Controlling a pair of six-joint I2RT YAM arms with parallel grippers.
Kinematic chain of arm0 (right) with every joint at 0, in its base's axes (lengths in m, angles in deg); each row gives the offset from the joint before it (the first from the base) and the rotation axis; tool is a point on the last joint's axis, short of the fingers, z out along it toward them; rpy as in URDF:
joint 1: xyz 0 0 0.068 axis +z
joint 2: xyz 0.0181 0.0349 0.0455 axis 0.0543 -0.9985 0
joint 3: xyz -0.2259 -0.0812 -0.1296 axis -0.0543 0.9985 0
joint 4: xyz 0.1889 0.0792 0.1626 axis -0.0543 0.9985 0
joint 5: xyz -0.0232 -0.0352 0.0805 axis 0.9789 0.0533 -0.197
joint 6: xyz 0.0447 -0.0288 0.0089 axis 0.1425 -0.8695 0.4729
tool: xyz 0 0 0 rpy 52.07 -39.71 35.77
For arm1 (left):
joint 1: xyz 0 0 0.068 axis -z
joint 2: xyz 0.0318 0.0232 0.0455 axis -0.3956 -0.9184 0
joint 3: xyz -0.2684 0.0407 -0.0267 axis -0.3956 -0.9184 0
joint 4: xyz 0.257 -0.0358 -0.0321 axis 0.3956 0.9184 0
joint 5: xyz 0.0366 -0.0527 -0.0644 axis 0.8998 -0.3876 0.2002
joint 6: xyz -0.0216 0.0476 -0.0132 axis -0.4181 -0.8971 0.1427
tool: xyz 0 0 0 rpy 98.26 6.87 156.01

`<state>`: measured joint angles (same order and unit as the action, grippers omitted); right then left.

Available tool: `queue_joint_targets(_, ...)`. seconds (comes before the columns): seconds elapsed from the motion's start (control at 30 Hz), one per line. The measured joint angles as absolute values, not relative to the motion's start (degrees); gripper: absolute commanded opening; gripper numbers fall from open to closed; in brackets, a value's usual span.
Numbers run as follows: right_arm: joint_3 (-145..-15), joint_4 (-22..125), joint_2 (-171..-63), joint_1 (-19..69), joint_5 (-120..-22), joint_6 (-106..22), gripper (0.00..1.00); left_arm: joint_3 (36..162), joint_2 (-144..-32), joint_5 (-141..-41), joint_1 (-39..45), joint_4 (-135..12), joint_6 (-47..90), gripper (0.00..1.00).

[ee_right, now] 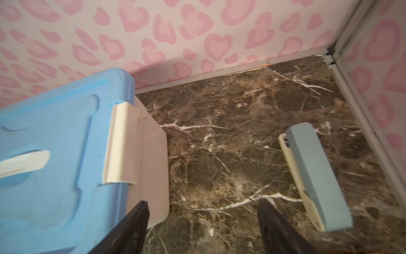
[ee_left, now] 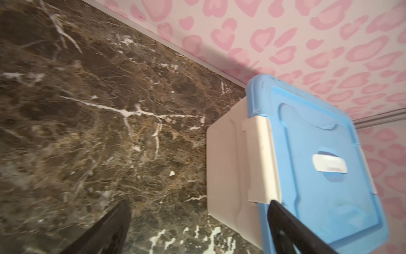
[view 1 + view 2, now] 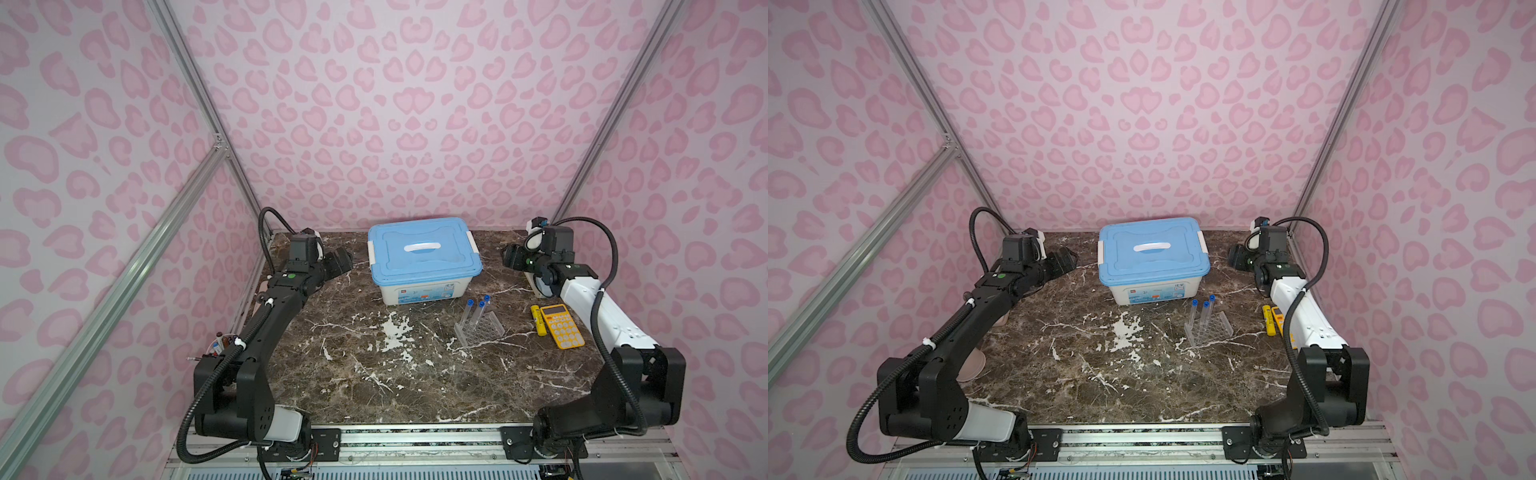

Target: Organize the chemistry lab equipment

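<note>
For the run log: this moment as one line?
left gripper: open, empty, beside box | right gripper: open, empty, beside box | lid: on box | test tubes: three, standing in rack

Light's even and fairly bright, seems to come from above. Only soft shadows, like the faint one on the wall (image 1: 197, 33) behind the blue-lidded box (image 1: 66, 136). Wrist views are smeary with blur, top views crisper.
</note>
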<state>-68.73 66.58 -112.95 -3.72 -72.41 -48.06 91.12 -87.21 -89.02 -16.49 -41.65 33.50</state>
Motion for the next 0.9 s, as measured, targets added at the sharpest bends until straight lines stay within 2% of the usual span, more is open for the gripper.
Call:
queue_joint_targets(0.23, -50.9, 53.8, -105.0, -4.0, -60.9, -52.2, 0.84, 81.1, -80.7, -74.5, -17.6, -44.4, 25.2, 0.98)
queue_joint_targets(0.47, -33.3, 36.6, -100.4, -4.0, -57.6, -54.1, 0.84, 70.7, -78.2, -66.2, -17.8, -54.0, 17.9, 0.98)
queue_joint_targets(0.6, -26.0, 25.7, -101.3, -4.0, -57.1, -54.5, 0.85, 65.9, -78.2, -63.6, -18.2, -60.6, 15.4, 0.98)
queue_joint_targets(0.9, -20.6, 8.0, -108.3, -3.6, -56.0, -55.1, 0.87, 56.4, -79.5, -61.1, -18.4, -77.3, 12.2, 0.98)
